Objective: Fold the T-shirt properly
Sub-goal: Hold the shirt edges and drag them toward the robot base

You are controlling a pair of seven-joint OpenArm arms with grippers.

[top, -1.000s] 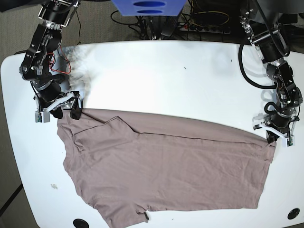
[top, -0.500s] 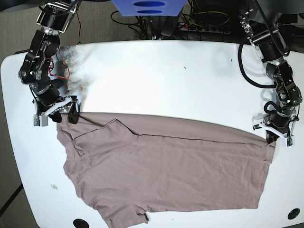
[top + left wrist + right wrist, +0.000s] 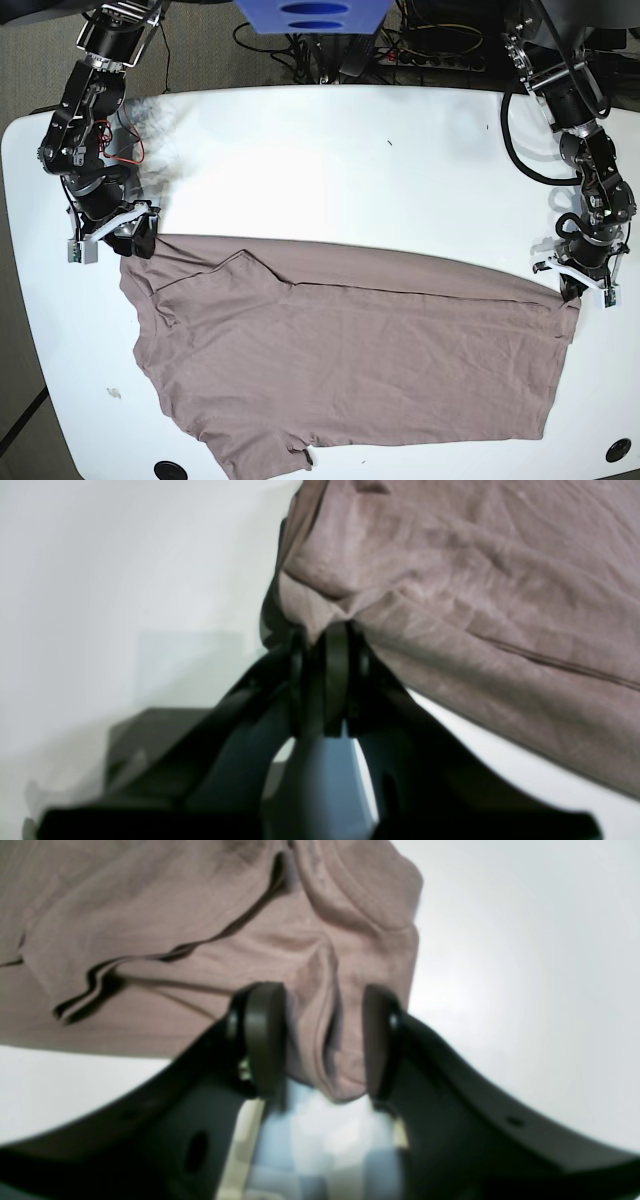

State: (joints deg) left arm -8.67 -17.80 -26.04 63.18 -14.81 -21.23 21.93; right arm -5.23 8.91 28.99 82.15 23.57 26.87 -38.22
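The T-shirt [image 3: 350, 360] lies spread across the near half of the white table [image 3: 330, 170], wrinkled, its folded upper edge running from the far-left corner across to the right edge, with a sleeve flap doubled over near the left end. Taking the shirt as the landmark, the left gripper [image 3: 574, 289] sits at its upper right corner; in the left wrist view the two dark jaws are pressed together with a bunched pinch of taupe cloth [image 3: 320, 615] caught between them, so it is closed on the T-shirt [image 3: 475, 580]. The right gripper [image 3: 133, 240] sits at the shirt's upper left corner. In the right wrist view its two pads [image 3: 262, 1040] stand apart with a ridge of the T-shirt [image 3: 320, 1030] rising in the gap between them; the cloth fills only the middle of that gap and the pads do not look pressed onto it. The table beyond the shirt's far edge is bare white with a grey smudge near the right arm.
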